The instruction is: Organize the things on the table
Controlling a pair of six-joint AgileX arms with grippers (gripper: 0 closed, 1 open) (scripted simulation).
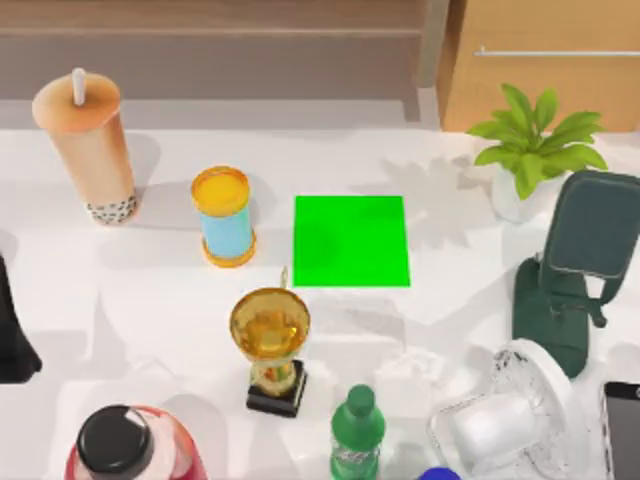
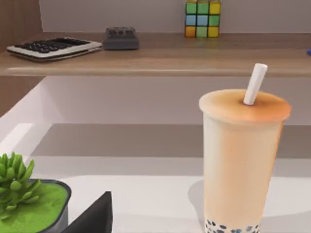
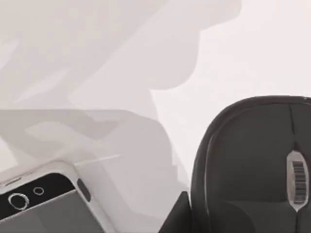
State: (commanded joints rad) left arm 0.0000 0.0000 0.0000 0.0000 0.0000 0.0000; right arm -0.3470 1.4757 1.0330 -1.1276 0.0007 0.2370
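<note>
While the cup (image 1: 88, 145) stands left of the green mat (image 1: 351, 241) and the mouse (image 3: 257, 165) is held up in the right gripper, the left end effector's finger state can't be told, so approach squarely.

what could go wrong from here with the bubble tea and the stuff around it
The bubble-tea cup is tall and narrow, so a sideways nudge could tip it. The yellow-lidded can stands between it and the green mat, so a low carry might clip it. The phone lies close to the held mouse; lowering the mouse may shove the phone.
</note>
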